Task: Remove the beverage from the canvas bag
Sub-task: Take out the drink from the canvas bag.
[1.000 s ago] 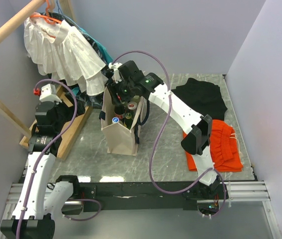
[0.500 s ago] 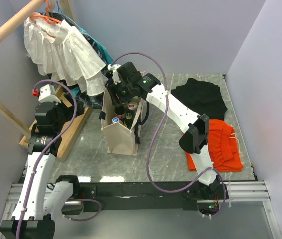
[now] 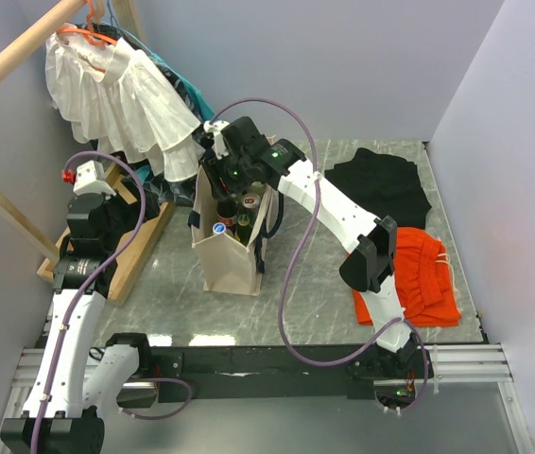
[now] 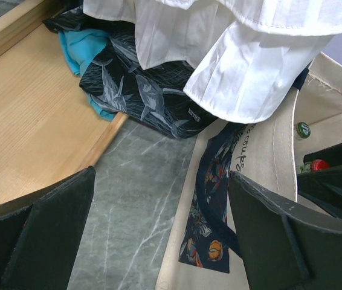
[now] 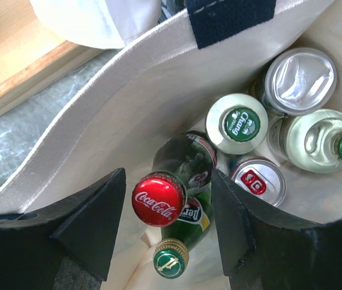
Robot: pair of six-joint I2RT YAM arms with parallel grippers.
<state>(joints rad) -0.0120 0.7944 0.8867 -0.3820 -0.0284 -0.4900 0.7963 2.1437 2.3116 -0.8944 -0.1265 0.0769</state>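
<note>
The cream canvas bag (image 3: 225, 255) with navy strap handles stands upright mid-table; its rim shows in the right wrist view (image 5: 98, 90) and its side in the left wrist view (image 4: 274, 151). Inside stand several drinks: a Coca-Cola bottle with a red cap (image 5: 158, 199), a green Perrier bottle (image 5: 171, 260), Chang bottles (image 5: 237, 122) and cans (image 5: 257, 179). My right gripper (image 3: 231, 192) is open over the bag's mouth, its fingers either side of the Coca-Cola cap (image 5: 166, 220), not touching it. My left gripper (image 4: 159, 241) is open beside the bag's left wall, holding nothing.
A white ruffled garment (image 3: 121, 99) hangs on an orange hanger from a wooden rail at back left, over dark and teal clothes (image 4: 135, 90). A wooden base (image 3: 140, 241) lies left of the bag. Black (image 3: 381, 184) and orange (image 3: 423, 279) clothes lie at right.
My right gripper has shifted slightly left and settled over the bag's mouth. The left arm has not moved.
</note>
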